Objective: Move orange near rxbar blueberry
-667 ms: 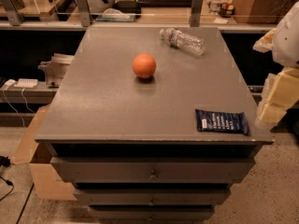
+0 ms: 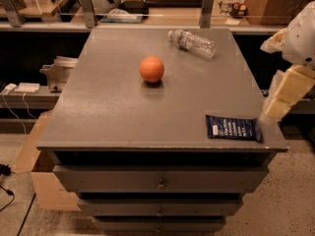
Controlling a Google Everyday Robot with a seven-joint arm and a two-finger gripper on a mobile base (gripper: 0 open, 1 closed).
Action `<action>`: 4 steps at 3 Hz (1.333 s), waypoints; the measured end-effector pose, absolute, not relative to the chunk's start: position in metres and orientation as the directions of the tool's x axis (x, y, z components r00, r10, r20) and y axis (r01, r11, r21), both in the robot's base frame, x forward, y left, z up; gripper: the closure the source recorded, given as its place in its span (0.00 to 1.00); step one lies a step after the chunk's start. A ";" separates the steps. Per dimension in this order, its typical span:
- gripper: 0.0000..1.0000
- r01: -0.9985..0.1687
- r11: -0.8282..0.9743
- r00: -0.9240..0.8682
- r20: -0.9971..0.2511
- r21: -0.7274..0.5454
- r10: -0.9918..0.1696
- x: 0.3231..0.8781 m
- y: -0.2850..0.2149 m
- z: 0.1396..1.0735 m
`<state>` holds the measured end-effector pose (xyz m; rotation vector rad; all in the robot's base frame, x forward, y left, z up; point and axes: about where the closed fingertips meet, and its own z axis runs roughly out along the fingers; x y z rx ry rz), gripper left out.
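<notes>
The orange [image 2: 151,69] sits on the grey cabinet top [image 2: 113,112], a little behind its middle. The rxbar blueberry [image 2: 232,127], a flat dark navy wrapper with white print, lies near the front right corner. My gripper [image 2: 283,95], cream-coloured under a white arm shell, hangs at the right edge of the view, just off the cabinet's right side and right of the bar. It is far to the right of the orange and holds nothing that I can see.
A clear plastic water bottle [image 2: 193,43] lies on its side at the back right of the top. Drawers [image 2: 157,181] run down the cabinet front. A shelf with clutter [image 2: 123,14] stands behind. A cardboard box [image 2: 42,181] sits on the floor at left.
</notes>
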<state>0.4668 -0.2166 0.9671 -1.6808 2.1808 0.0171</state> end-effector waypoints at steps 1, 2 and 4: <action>0.00 -0.943 0.287 -0.177 -0.481 -0.167 -0.858 0.527 -0.200 0.956; 0.00 -0.933 0.327 -0.169 -0.620 -0.150 -0.766 0.573 -0.169 0.957; 0.00 -0.907 0.393 -0.196 -0.672 -0.152 -0.714 0.586 -0.167 0.951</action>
